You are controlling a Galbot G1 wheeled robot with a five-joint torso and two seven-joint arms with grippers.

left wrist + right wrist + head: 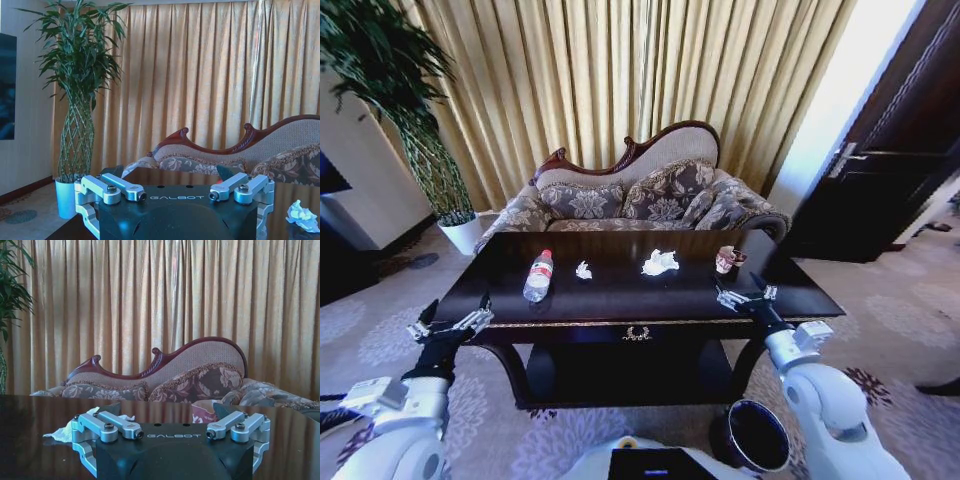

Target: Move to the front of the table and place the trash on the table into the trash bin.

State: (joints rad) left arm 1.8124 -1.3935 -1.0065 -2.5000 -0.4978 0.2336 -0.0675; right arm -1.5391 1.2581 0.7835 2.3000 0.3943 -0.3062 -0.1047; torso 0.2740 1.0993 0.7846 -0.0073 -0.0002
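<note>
Trash on glossy dark-brown wooden table [620, 300]: clear plastic bottle with red cap [538, 276] lying at 10 o'clock, small crumpled white paper scrap [583, 270] beside it, larger white scrap [659, 263] at 12, crumpled reddish wrapper [728, 260] at 2. Round black trash bin [757, 436] on carpet under table's front right corner. Left gripper [450, 322] off table's left front corner, jaws apart, empty. Right gripper [744, 294] over front right edge, jaws apart, empty. Patterned sofa [630, 195] behind table.

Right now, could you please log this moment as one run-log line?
base: at table front | left pincer: open, table's left end | right pincer: open, front edge | trash on top: bottle, paper scraps | trash bin: floor, right
</note>
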